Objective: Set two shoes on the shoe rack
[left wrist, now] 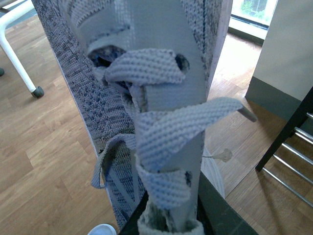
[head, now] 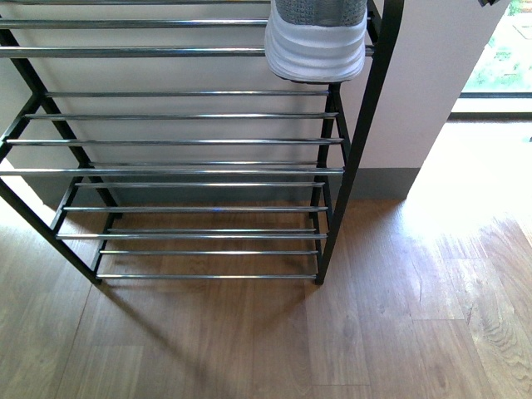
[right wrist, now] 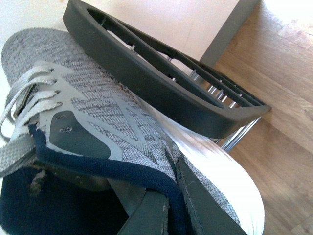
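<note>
Right gripper [right wrist: 173,205] pinches the collar of a sneaker [right wrist: 112,112] sitting on the rack [head: 174,141] at one o'clock; left gripper [left wrist: 176,220] clamps a second sneaker [left wrist: 161,73] by its tongue.

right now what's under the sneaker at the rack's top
Under the sneaker, a chrome rod of the shoe rack crosses below its white toe; the remaining sole is out of frame.

We log this as a home-like room, probably an entryway: wood floor [head: 249,349], white wall [head: 432,75] with grey skirting [head: 386,183], and a rack [head: 191,141] against it. A floor-level window [head: 499,58] shows greenery outside. A white chair leg [left wrist: 19,63] stands nearby.
</note>
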You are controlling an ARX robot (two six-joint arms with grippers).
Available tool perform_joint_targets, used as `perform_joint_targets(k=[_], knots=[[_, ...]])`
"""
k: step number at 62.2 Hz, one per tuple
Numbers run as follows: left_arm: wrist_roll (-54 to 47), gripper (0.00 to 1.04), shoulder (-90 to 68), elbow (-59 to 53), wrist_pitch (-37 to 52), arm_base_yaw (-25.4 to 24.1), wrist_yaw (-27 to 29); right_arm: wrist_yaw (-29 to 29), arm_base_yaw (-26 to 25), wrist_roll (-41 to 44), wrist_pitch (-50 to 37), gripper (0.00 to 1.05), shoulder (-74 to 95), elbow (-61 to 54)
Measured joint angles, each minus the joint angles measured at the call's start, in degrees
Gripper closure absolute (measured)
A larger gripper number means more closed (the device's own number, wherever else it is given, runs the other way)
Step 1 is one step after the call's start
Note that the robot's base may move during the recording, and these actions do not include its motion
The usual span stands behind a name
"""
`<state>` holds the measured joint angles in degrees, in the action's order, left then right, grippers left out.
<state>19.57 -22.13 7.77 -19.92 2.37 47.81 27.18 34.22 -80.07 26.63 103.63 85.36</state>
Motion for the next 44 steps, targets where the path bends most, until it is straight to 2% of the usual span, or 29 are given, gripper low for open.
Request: perform_joint_targets(k=[11, 28, 44], knots=[[0.0, 1.02, 0.0, 0.0, 0.0, 0.0, 0.0, 0.9, 0.2, 2.8, -1.3, 1.03, 0.0, -0.9], [0.0, 1.02, 0.0, 0.0, 0.0, 0.0, 0.0, 1.3, 0.2, 4.8, -4.9, 0.61, -0.9, -1.8], [0.0, 1.02, 0.0, 0.0, 0.0, 0.0, 0.0, -0.8, 0.2, 6.0, -5.9, 0.23, -1.2, -2.2]])
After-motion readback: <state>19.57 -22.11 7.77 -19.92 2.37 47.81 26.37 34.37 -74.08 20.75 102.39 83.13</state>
